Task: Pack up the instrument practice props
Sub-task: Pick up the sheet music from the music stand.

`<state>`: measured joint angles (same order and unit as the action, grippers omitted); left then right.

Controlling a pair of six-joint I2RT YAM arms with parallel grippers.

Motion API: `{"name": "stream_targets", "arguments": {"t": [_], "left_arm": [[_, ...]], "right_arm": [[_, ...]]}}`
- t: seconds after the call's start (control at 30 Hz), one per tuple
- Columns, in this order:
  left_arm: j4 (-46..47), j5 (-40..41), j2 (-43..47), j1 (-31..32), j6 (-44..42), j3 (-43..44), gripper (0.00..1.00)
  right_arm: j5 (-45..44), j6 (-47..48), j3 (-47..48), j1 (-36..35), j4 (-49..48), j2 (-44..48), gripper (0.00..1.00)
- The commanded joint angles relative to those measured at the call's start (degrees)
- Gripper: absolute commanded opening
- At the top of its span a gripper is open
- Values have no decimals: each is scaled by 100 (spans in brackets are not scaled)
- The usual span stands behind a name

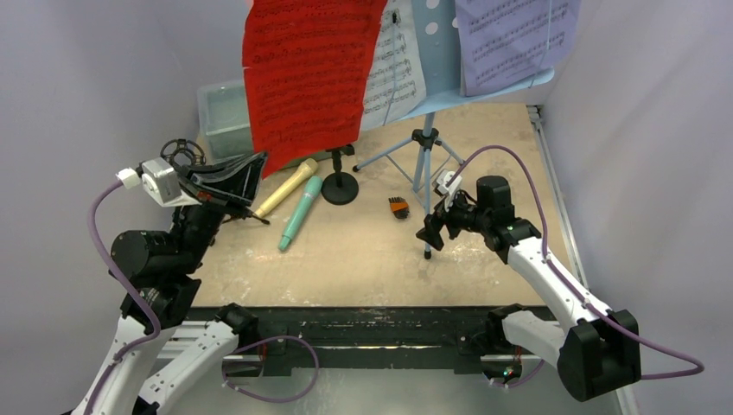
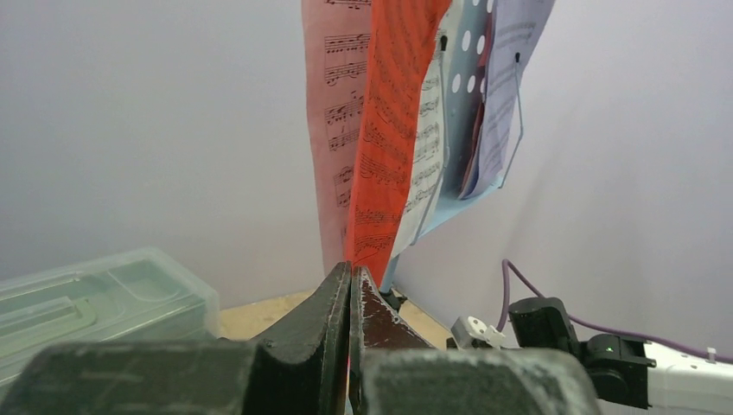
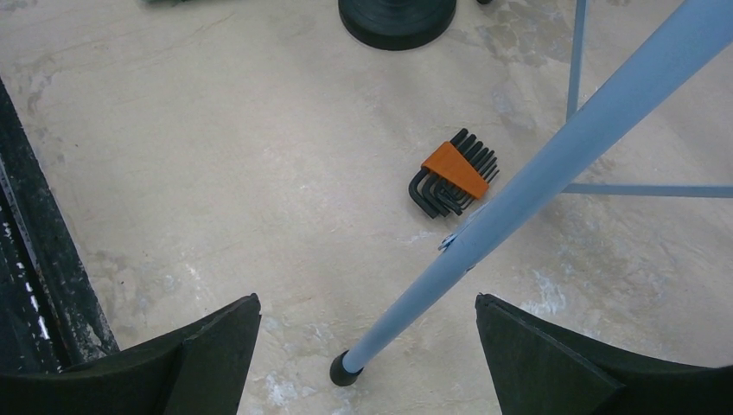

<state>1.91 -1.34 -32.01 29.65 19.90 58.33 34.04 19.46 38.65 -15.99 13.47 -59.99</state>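
— Starting with the biggest thing: where is the rack (image 1: pixel 442 60)?
— At the far middle of the table (image 1: pixel 363 259), standing on its tripod. Its panel runs out of the top of the overhead view. Three sheets hang in front of it: the red sheet (image 1: pixel 302 69) at the left, the white sheet (image 1: pixel 393 73) partly covered by the red one, and the purple sheet (image 1: pixel 510 39) at the right.
— And the case (image 1: pixel 223 117)?
— Far left, by the wall, partly hidden behind the red sheet.
— What about the grippers?
— The left gripper (image 2: pixel 349 277) is raised at the left with its jaws pressed together on the lower corner of the red sheet. A sliver of red shows between them. The right gripper (image 3: pixel 367 303) is low on the right with its jaws spread wide, one on each side of the rack's near leg (image 3: pixel 519 194). The leg touches neither jaw, and its foot rests on the table between them.
— The smaller props?
— The round-base holder (image 1: pixel 340 186) stands just left of the tripod. The ring-top holder (image 1: pixel 181 154) is at the far left, mostly hidden behind the left wrist. The tan mic (image 1: pixel 285 190) and teal mic (image 1: pixel 300 212) lie side by side just left of the round base, slanting from far right to near left.
— The smallest?
— The hex keys (image 3: pixel 454 173), a set in an orange clip, lie flat on the table between the round base and the near leg.
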Motion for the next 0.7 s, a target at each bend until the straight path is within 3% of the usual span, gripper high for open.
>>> {"name": "stream_targets", "arguments": {"t": [0.0,0.13,0.67], "left_arm": [[-38,-496,133,-21,-47,19,0],[-177,-740,380,-21,31,119,0],[-2188,-2145,852,-21,-77,156,0]], "right_arm": [[50,200,239,34,130,75,99],[88,349,239,46,215,124,99],[407,1304,457,193,1112,308,99]]}}
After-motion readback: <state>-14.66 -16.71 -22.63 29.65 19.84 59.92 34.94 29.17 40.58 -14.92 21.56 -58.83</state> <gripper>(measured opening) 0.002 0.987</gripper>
